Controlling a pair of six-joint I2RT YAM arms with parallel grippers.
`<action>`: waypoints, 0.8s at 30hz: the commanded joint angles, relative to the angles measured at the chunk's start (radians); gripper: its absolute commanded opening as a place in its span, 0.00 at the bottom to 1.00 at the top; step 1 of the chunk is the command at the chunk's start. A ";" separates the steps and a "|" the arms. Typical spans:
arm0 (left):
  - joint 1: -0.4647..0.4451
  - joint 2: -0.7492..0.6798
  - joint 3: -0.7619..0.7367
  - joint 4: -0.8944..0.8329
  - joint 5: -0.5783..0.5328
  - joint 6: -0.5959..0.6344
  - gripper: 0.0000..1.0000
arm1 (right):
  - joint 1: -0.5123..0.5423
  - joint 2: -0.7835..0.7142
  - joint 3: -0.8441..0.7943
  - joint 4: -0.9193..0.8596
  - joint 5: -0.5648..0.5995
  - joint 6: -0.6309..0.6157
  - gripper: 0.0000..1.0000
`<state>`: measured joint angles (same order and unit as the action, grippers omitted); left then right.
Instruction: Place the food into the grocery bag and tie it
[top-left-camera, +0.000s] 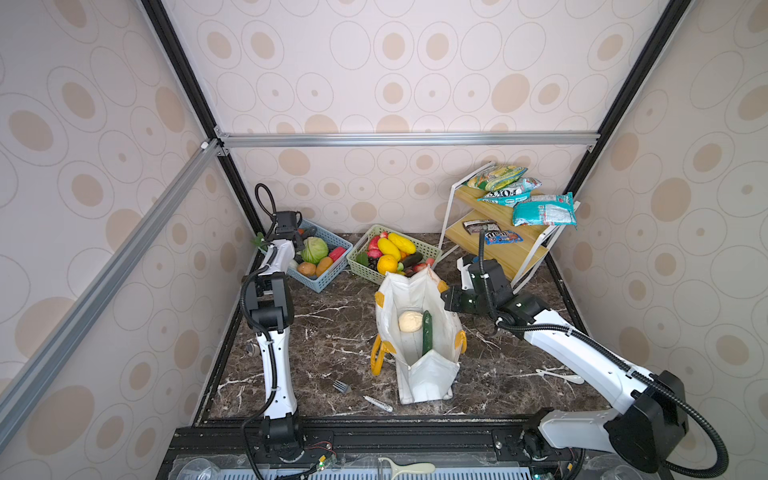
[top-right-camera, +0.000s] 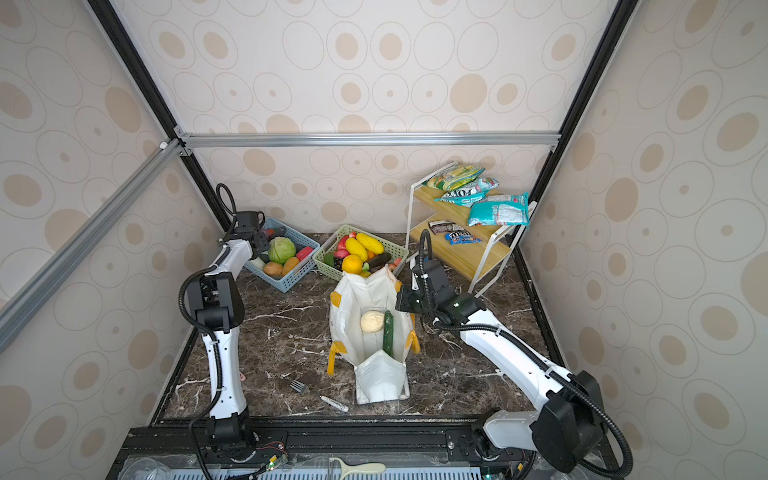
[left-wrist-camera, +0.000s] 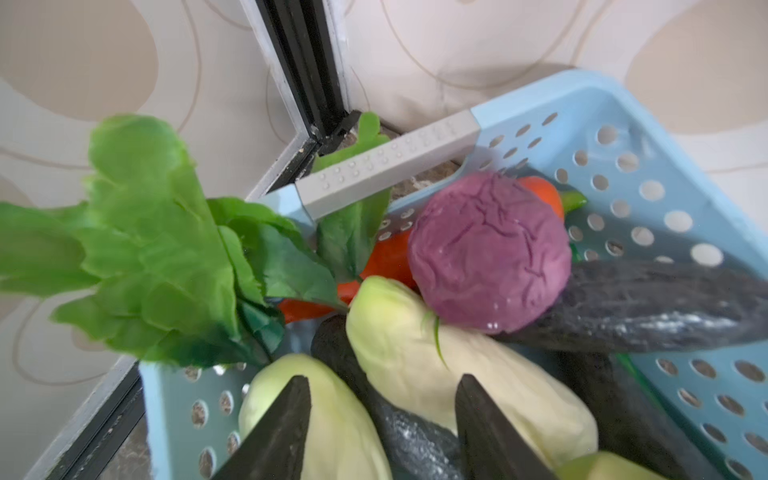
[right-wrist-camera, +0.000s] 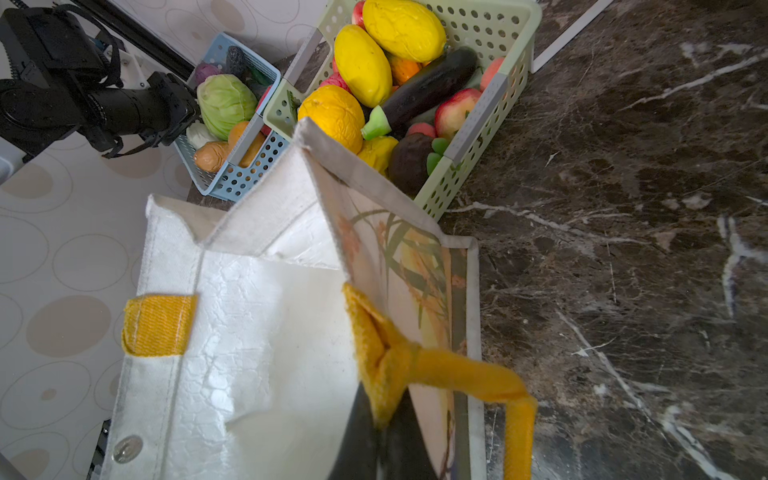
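Two foods, a beige ball (top-left-camera: 410, 321) and a cucumber (top-left-camera: 427, 334), lie inside the grocery bag (top-left-camera: 424, 374) standing on the bench (top-left-camera: 332, 332). Right claw (right-wrist-camera: 376, 440) is pinched tight on the bag's rim at a yellow handle patch (right-wrist-camera: 382, 353). Left claw (left-wrist-camera: 383, 378) hangs part-open and empty over pale long vegetables (left-wrist-camera: 436, 374) in the blue basket (left-wrist-camera: 623, 124).

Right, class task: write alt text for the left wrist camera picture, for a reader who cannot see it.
The left gripper has its two dark fingers apart over pale white-green vegetables in a blue perforated basket. Beyond them lie a wrinkled purple cabbage, a red-orange pepper and dark knobbly cucumbers, while a green leaf spills past the basket's rim.
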<state>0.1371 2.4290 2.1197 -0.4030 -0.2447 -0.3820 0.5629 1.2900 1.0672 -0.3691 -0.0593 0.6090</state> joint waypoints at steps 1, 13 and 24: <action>0.004 -0.079 -0.045 -0.051 0.022 0.010 0.62 | 0.011 0.000 0.013 0.004 0.010 0.012 0.00; 0.005 -0.292 -0.259 -0.098 -0.073 -0.133 0.61 | 0.020 -0.034 0.000 0.004 0.015 0.012 0.00; 0.004 -0.288 -0.340 -0.089 0.030 -0.239 0.53 | 0.022 -0.066 -0.018 0.005 0.022 0.001 0.00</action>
<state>0.1375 2.1353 1.7805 -0.4805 -0.2241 -0.5716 0.5777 1.2613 1.0622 -0.3779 -0.0521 0.6090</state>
